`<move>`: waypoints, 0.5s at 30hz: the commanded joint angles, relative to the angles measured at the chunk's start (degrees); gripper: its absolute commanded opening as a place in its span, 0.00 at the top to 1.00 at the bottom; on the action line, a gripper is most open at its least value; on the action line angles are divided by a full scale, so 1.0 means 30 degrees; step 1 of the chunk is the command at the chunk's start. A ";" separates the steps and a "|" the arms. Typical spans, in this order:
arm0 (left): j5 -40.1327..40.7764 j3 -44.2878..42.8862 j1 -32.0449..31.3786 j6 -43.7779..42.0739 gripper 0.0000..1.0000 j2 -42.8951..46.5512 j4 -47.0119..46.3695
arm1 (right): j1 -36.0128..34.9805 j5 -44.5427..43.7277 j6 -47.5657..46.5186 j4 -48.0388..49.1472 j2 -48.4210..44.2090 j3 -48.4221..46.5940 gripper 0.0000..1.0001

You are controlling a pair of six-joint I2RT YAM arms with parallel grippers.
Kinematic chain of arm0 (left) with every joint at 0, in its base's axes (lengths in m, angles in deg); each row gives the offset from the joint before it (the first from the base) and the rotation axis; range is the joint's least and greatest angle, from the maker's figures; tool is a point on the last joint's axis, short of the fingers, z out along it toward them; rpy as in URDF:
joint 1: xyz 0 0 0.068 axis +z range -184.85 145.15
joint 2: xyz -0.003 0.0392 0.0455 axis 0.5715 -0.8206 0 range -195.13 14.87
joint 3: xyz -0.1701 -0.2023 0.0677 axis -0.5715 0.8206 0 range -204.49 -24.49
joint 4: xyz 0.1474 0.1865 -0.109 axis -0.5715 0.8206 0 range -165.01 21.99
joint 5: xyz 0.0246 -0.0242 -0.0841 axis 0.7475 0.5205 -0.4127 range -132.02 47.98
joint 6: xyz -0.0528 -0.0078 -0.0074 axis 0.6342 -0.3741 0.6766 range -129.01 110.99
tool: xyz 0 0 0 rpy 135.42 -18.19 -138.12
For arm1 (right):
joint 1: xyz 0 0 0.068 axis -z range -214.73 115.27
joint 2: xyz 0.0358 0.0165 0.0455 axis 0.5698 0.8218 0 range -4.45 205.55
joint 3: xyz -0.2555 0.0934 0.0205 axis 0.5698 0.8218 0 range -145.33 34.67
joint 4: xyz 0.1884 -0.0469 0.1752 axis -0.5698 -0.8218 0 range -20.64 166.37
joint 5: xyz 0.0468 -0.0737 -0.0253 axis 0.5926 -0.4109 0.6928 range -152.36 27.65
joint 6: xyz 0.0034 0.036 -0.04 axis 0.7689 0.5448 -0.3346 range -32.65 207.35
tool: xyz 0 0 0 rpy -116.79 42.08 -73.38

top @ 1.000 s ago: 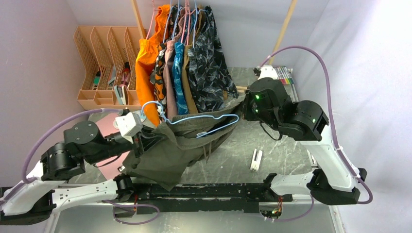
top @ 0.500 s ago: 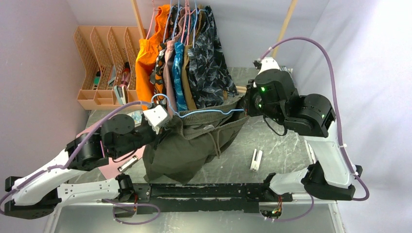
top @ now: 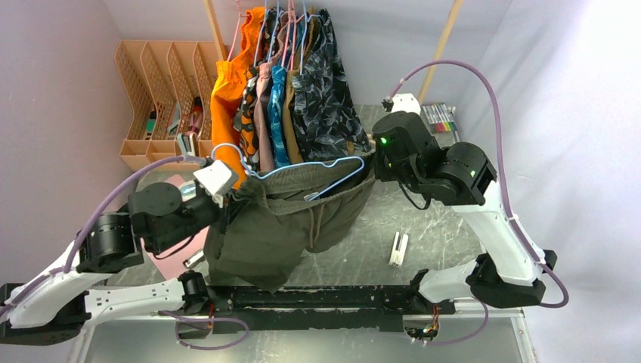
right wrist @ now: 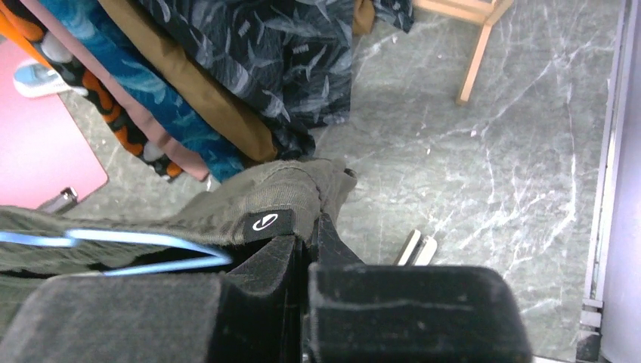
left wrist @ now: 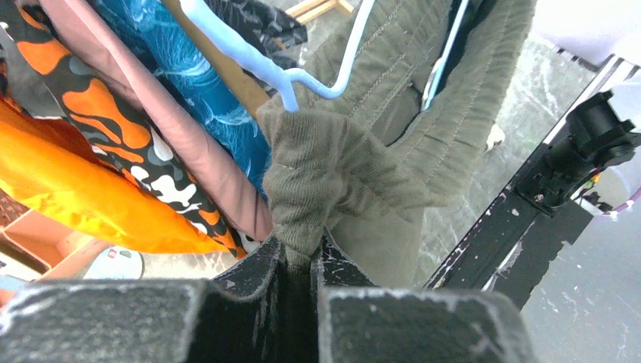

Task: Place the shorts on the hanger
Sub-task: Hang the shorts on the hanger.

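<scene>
Jaws of the left gripper (left wrist: 302, 253) are clamped on a bunched end of the waistband of the shorts (top: 280, 219). The right gripper (right wrist: 306, 227) has its jaws pinched on the opposite waistband end, beside a small label. The shorts hang stretched between the arms above the table (top: 438, 219), with the hanger (left wrist: 249, 59) partly inside the waist opening. The fabric looks soft, light and limp, likely to sag and slide on thin wire. The thicker ribbed waistband seems the surest hold.

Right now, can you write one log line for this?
left hand shut on shorts | right hand shut on shorts | hanger inside shorts
</scene>
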 commanded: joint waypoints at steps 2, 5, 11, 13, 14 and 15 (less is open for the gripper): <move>0.1752 -0.0780 -0.0057 0.0389 0.93 -0.1421 0.1364 | 0.0042 -0.1225 0.0236 0.0330 0.0750 -0.2310 1.00; 0.2856 -0.1271 -0.0034 0.0138 0.93 -0.1970 0.1524 | 0.0082 -0.0567 0.0115 0.0325 0.1121 -0.3082 1.00; 0.2323 -0.1705 -0.0057 -0.0534 0.93 -0.2793 0.0716 | 0.0113 0.0410 0.0482 0.0328 0.1579 -0.2798 1.00; 0.1289 -0.1450 -0.0061 -0.0690 0.93 -0.2836 -0.0126 | 0.0110 0.0438 0.0716 0.0432 0.1739 -0.2489 1.00; 0.0524 -0.1233 -0.0066 -0.0770 0.93 -0.2761 -0.0668 | 0.0103 0.0527 0.0795 0.0655 0.1774 -0.2316 1.00; -0.0201 -0.0913 -0.0035 -0.0802 0.93 -0.2676 -0.1535 | 0.0102 0.0648 0.0849 0.0987 0.1738 -0.2089 1.00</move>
